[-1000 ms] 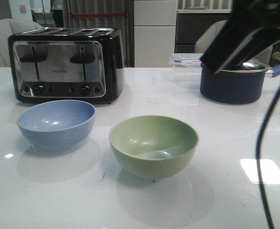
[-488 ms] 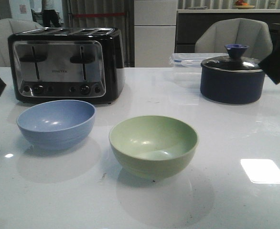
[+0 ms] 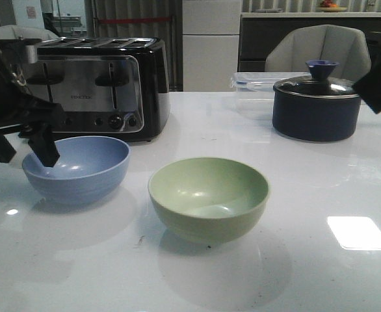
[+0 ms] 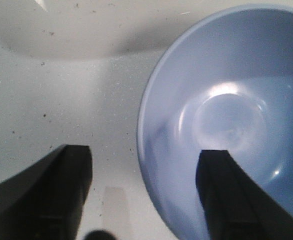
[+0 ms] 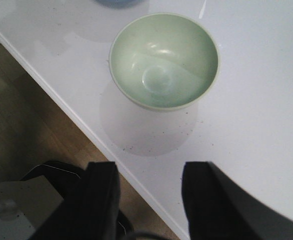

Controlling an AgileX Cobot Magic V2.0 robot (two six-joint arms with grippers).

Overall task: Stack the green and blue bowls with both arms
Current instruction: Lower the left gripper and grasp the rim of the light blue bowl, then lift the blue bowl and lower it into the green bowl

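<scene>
The pale blue bowl (image 3: 80,170) stands at the left in front of the toaster. The sage green bowl (image 3: 209,198) stands to its right, nearer the front, apart from it. My left gripper (image 3: 23,151) is open at the blue bowl's left rim. In the left wrist view the gripper (image 4: 144,152) straddles that rim, one finger over the blue bowl's (image 4: 226,100) inside and one outside. My right gripper (image 5: 149,167) is open and empty above the table's front edge, short of the green bowl (image 5: 164,60). Only a black part of the right arm (image 3: 380,84) shows at the front view's right edge.
A black and chrome toaster (image 3: 93,84) stands behind the blue bowl. A dark navy lidded pot (image 3: 316,107) and a clear plastic container (image 3: 252,88) stand at the back right. The table's front edge (image 5: 61,95) drops to a wooden floor.
My left arm has come in from the left and down to the blue bowl's rim. My right arm has drawn back from the upper right to the right edge. The bowls have not moved.
</scene>
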